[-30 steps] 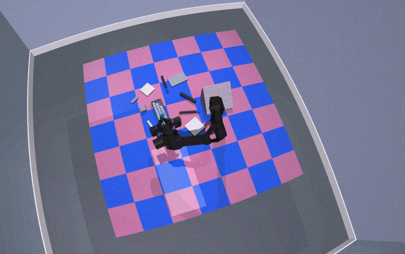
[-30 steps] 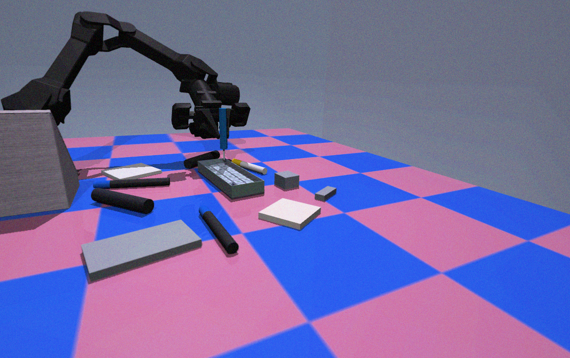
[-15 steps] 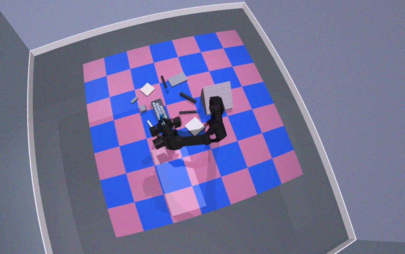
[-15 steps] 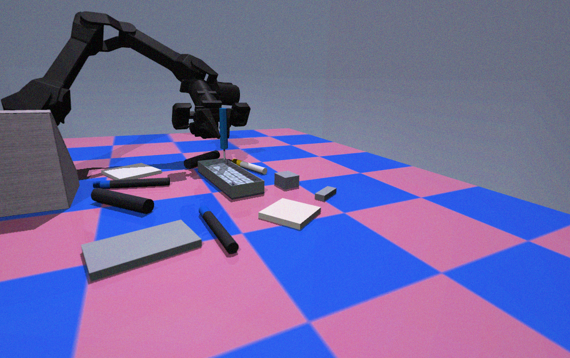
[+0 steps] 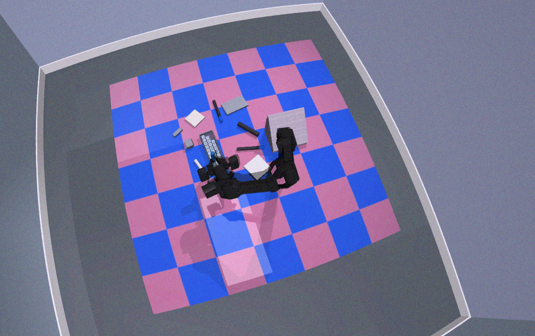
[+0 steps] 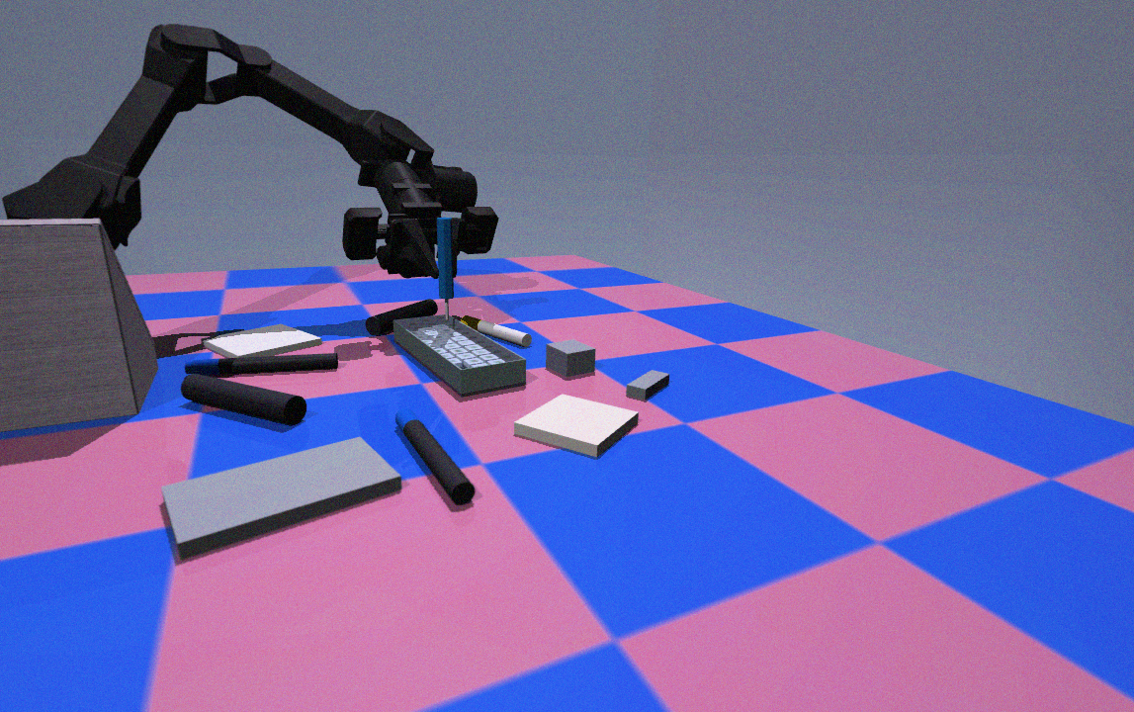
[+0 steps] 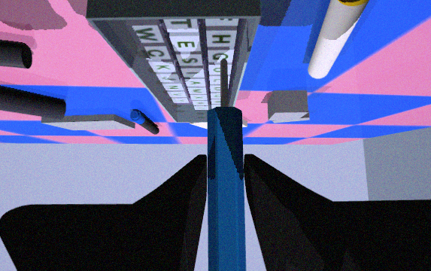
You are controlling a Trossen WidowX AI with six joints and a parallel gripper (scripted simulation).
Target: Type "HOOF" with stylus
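My gripper (image 6: pixel 441 267) (image 7: pixel 225 162) is shut on the blue stylus (image 5: pixel 212 155) (image 6: pixel 445 252) (image 7: pixel 226 135), which stands nearly upright with its thin grey tip down. The keyboard (image 6: pixel 494 378) (image 7: pixel 174 10) is a grey tray with rows of white lettered keys; in the top view the keyboard (image 5: pixel 206 132) is partly hidden by the arm. In the wrist view the tip overlaps the G key (image 7: pixel 229 55), just beyond the H key (image 7: pixel 220 38). Whether the tip touches or presses a key I cannot tell. The O keys are too small to make out surely.
A white marker (image 6: pixel 502 332) (image 7: pixel 326 53) and a grey cube (image 6: pixel 569 358) (image 7: pixel 287 105) lie beside the keyboard. Black cylinders and pens, including one pen (image 6: pixel 436 460), lie on its other side. A large sloped block (image 5: pixel 288 121) (image 6: pixel 31 327) stands near the arm's base.
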